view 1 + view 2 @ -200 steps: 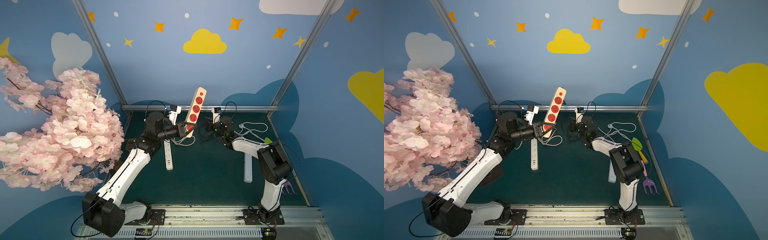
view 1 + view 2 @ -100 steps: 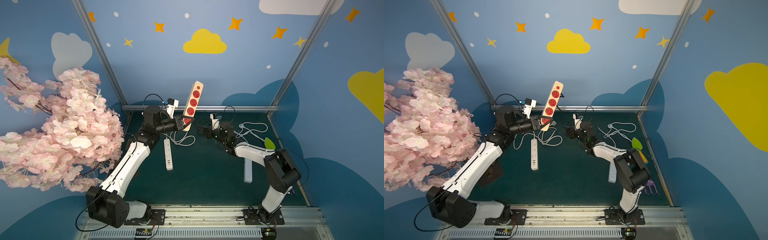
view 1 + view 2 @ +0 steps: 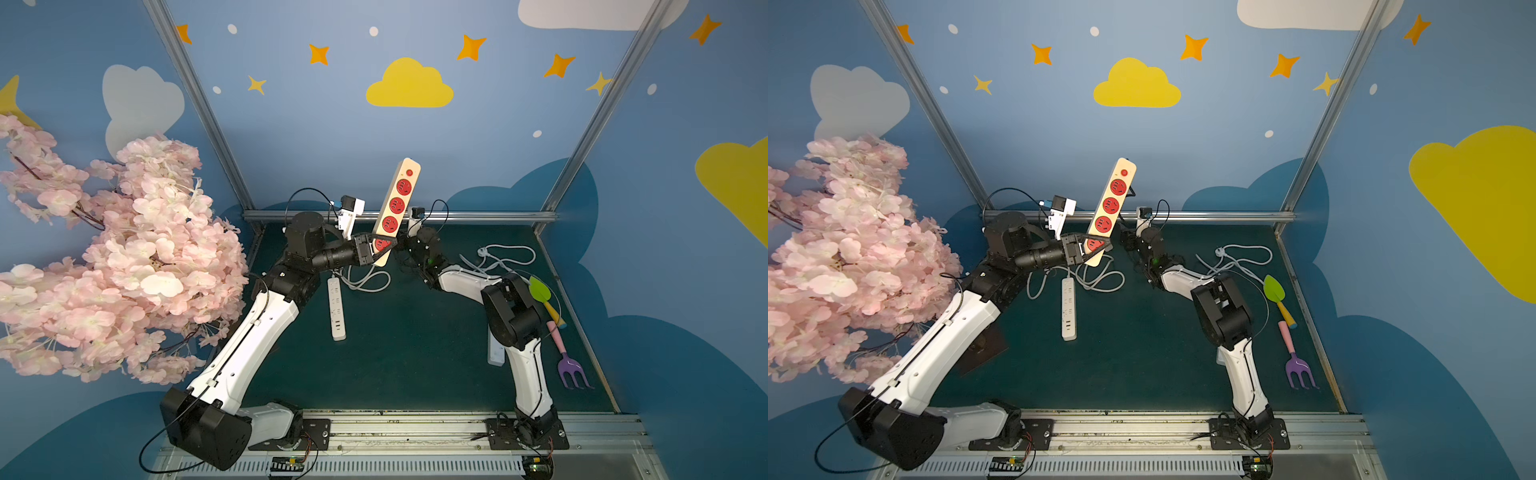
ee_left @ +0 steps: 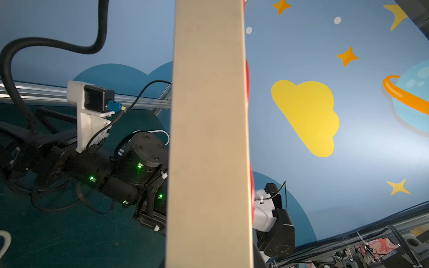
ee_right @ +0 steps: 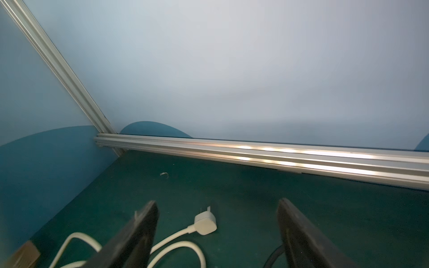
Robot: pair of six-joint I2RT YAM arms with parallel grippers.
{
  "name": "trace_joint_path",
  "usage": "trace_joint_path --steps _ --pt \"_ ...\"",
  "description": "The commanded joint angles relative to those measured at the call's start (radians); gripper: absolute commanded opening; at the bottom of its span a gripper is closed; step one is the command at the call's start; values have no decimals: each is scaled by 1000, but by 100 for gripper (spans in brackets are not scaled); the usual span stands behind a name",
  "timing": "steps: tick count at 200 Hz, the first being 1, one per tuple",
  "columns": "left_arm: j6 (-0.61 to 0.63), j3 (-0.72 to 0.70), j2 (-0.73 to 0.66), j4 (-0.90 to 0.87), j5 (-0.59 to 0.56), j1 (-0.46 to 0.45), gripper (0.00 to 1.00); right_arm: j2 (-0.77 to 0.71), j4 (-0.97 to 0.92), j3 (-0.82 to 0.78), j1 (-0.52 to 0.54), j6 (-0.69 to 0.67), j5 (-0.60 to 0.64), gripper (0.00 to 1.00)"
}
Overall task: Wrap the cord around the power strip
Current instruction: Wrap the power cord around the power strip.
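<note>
**A:** What's on the far left?

**B:** A pink blossom branch (image 3: 116, 257), beside the left arm. The left gripper (image 3: 384, 248) is clamped tight on the bottom end of the power strip (image 3: 397, 203).

**A:** So where is the strip?

**B:** Up in the air over the back of the mat (image 3: 415, 353). It stands nearly upright and tips a little to the right, with its red sockets facing forward in both top views. The left wrist view shows only its plain beige back (image 4: 209, 139).

**A:** And its lead?

**B:** A black cord (image 4: 103, 23) hangs in a loose curve beside it. I can't tell whether any of it goes round the strip.

**A:** What's below?

**B:** A white strip (image 3: 336, 309) lies flat on the mat, with its white cord (image 3: 370, 282) looped just behind it.

**A:** And the other arm?

**B:** The right gripper (image 5: 217, 203) sits low, just right of the raised strip. Its jaws are spread wide and hold nothing. A white plug (image 5: 205, 224) lies on the mat between them.

**A:** Far right?

**B:** A green trowel (image 3: 540, 289) and a purple fork (image 3: 573, 372) lie by the edge.
</note>
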Motion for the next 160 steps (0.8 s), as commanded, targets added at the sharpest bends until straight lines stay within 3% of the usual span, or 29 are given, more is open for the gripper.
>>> trace_joint_path --steps 1,40,56,79,111,160 --pt "-12 -4 -46 105 16 -2 3 28 72 77 -14 -39 10 66" --pt "-32 -6 -52 114 13 -3 3 60 43 110 -15 -85 29 27" --pt "-8 4 -49 92 0 7 3 16 40 37 -11 -117 28 14" --pt "16 26 -28 70 -12 49 3 -105 25 -137 12 -220 48 3" --pt "31 49 45 104 -41 112 3 -306 -116 -372 54 -315 60 0" --pt "274 134 177 -44 -205 139 3 -577 -355 -622 211 -517 164 0"
